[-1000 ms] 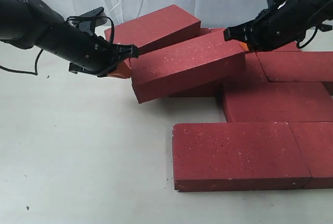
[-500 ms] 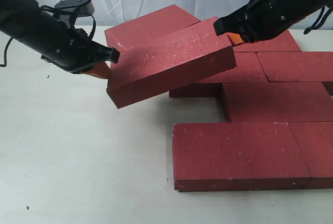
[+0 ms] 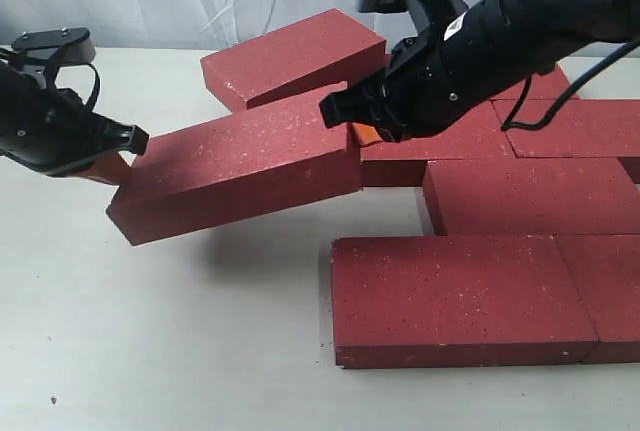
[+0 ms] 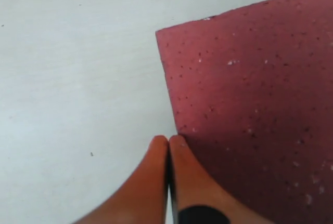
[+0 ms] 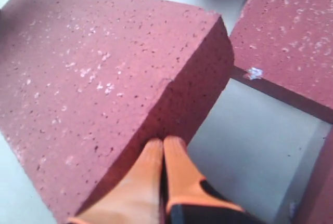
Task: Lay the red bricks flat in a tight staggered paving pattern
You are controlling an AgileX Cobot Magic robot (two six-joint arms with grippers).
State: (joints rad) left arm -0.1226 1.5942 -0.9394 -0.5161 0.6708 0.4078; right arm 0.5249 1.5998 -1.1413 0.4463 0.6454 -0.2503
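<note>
Carried brick tilted, appears off table, up and left of front brick, not touching it. On left gripper fingers pressed together, tips butting brick end farthest from front brick. On right gripper fingers likewise together, tips pushing nearer end. Brick squeezed between arms, inside neither jaw. Judged heavy, stiff, rough. Hold is end-face friction only, so slip likely if squeeze eases. Keep pushes centred and opposed.

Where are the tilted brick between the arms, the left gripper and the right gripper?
tilted brick (image 3: 235, 176): exterior view, middle of its top face.
left gripper (image 4: 168, 144): left wrist view, closed orange fingertips.
right gripper (image 5: 163, 145): right wrist view, closed orange fingertips.
</note>
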